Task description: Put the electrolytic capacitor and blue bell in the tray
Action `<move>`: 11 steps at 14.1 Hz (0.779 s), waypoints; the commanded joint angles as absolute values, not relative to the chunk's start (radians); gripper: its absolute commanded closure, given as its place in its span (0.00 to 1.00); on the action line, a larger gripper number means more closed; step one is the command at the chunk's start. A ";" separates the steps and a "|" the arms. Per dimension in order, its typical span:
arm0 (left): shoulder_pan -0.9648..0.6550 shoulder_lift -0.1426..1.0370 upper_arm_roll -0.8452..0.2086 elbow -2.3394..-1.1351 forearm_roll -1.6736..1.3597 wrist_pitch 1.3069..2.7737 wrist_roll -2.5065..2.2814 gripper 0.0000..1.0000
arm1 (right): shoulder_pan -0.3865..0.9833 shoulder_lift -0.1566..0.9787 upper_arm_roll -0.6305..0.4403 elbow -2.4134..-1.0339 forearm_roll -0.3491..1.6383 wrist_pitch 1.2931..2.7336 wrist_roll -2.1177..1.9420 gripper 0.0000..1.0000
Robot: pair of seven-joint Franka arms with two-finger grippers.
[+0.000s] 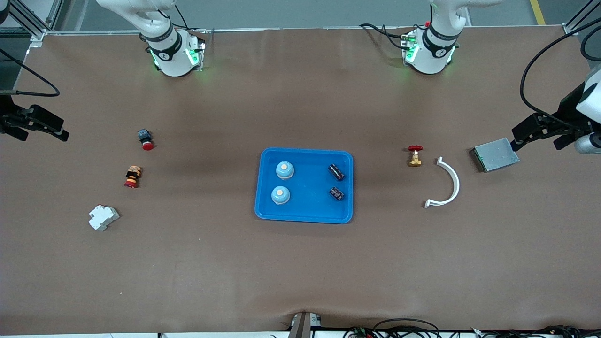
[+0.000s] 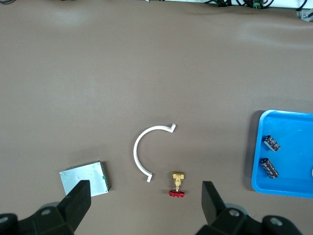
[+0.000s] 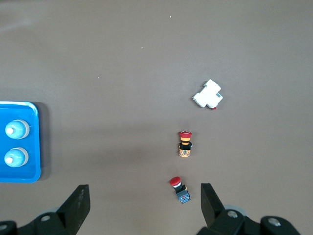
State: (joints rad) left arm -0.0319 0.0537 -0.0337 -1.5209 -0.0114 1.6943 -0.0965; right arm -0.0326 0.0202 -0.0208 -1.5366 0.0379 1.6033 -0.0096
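A: What sits across the table, going from the left edge of the front view to the right?

B: At the far left edge, the right gripper (image 1: 35,123) hangs with its fingers spread wide and nothing between them. Next come a blue-bodied red push button (image 1: 145,139), a second red button with an orange body (image 1: 132,177), and lower down a white plastic block (image 1: 103,218).

A: And the middle?

B: The bright-blue tray (image 1: 304,213) lies at centre frame. Inside it, two blue bells (image 1: 285,170) (image 1: 280,195) stand one above the other in its left half, and two dark electrolytic capacitors (image 1: 336,172) (image 1: 336,193) lie in its right half.

A: Further right?

B: A small brass valve with a red handwheel (image 1: 414,156), then a white curved bracket (image 1: 447,184), then a grey metal box (image 1: 495,154). At the right edge the left gripper (image 1: 547,131) hangs just beside that box, fingers wide apart, holding nothing.

A: Any writing or labels?

B: None can be read; the print on the capacitors is too small to tell.
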 commanded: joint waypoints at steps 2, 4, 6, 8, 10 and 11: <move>-0.026 0.057 -0.038 -1.508 -0.005 1.675 -0.083 0.00 | -0.054 -0.018 -0.015 -1.574 0.040 1.614 -0.006 0.00; -0.025 0.057 -0.038 -1.508 -0.006 1.675 -0.083 0.00 | -0.054 -0.020 -0.015 -1.575 0.029 1.615 -0.006 0.00; -0.025 0.057 -0.038 -1.508 -0.005 1.675 -0.083 0.00 | -0.055 -0.023 -0.017 -1.583 0.025 1.615 -0.006 0.00; -0.025 0.057 -0.038 -1.509 -0.005 1.675 -0.083 0.00 | -0.055 -0.035 -0.017 -1.604 0.023 1.623 -0.006 0.00; -0.026 0.058 -0.038 -1.509 -0.005 1.674 -0.083 0.00 | -0.055 -0.040 -0.017 -1.615 0.025 1.632 -0.006 0.00; -0.025 0.058 -0.038 -1.509 -0.005 1.674 -0.087 0.00 | -0.055 -0.040 -0.017 -1.615 0.025 1.632 -0.006 0.00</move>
